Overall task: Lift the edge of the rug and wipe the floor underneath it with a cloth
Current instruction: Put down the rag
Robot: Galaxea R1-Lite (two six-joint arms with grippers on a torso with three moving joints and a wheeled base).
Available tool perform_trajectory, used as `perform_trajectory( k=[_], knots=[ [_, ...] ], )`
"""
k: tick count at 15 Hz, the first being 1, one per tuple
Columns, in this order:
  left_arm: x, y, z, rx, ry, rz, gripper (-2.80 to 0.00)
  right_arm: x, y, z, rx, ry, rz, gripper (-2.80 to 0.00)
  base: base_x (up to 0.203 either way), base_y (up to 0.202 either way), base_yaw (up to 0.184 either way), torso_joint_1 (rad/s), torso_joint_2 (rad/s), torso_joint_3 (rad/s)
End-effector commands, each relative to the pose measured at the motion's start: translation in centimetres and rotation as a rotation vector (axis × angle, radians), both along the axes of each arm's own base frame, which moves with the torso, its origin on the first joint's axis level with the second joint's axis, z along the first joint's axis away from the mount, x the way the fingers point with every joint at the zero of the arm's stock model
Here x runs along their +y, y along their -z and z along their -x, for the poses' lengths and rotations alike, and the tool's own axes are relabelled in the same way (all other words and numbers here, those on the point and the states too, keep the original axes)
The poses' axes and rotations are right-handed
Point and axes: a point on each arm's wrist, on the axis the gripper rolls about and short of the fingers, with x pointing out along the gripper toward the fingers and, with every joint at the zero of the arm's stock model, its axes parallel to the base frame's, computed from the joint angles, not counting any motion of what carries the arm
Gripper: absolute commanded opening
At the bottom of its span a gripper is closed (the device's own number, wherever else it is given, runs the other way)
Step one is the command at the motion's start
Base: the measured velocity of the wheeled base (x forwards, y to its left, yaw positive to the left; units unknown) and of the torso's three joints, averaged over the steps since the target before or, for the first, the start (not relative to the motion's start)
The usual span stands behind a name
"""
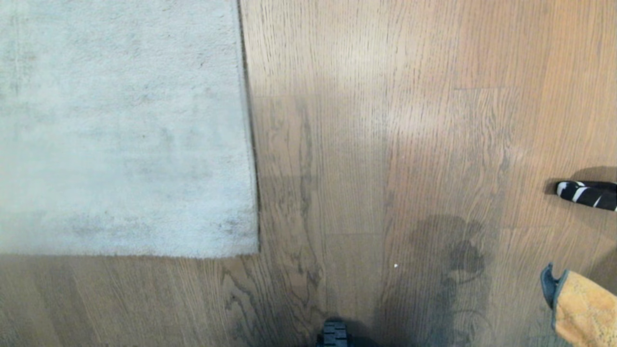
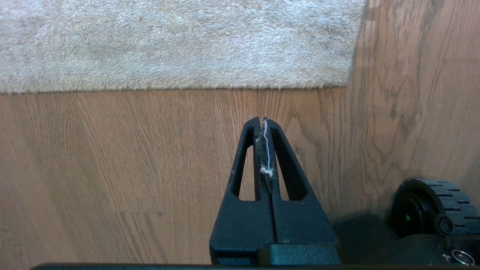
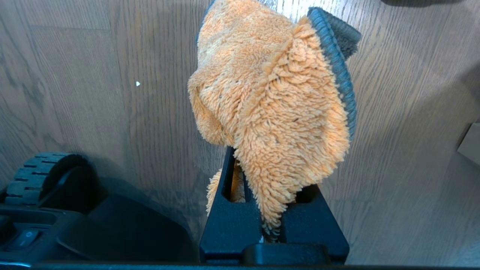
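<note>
I see the rug edge (image 1: 248, 120) lying flat on the floor (image 1: 385, 144), square corner (image 1: 255, 250) toward me, rug filling the head view's left. My left gripper (image 2: 264, 120) is clenched on nothing but lint strands, hovering over bare planks near that corner. My right gripper (image 3: 262, 195) is clamped on an orange cloth (image 3: 273, 101) with grey trim. A black-and-white striped item (image 1: 588, 193) lies far right.

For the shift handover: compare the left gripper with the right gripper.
The black left gripper is shut on nothing but lint and a white thread; the black right gripper is shut on a fluffy orange cloth with grey edging. The left points toward the pale grey rug's corner; the right faces bare wood-grain floor. Both hang above that floor.
</note>
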Motion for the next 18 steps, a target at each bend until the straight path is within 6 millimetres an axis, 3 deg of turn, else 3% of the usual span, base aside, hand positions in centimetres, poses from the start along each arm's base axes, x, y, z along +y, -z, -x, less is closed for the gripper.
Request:
perform_trajectory(
  k=[1,18],
  knots=[
    [0.0,0.01,0.0,0.0,0.0,0.0,-2.8,0.0,-0.01,-0.01,0.0,0.001,-0.01,-2.8,0.0,0.0,0.0,0.0,0.0,0.0],
    [0.0,0.01,0.0,0.0,0.0,0.0,-2.8,-0.01,-0.28,0.04,-0.014,0.003,-0.015,-2.8,0.0,0.0,0.0,0.0,0.0,0.0]
  ],
)
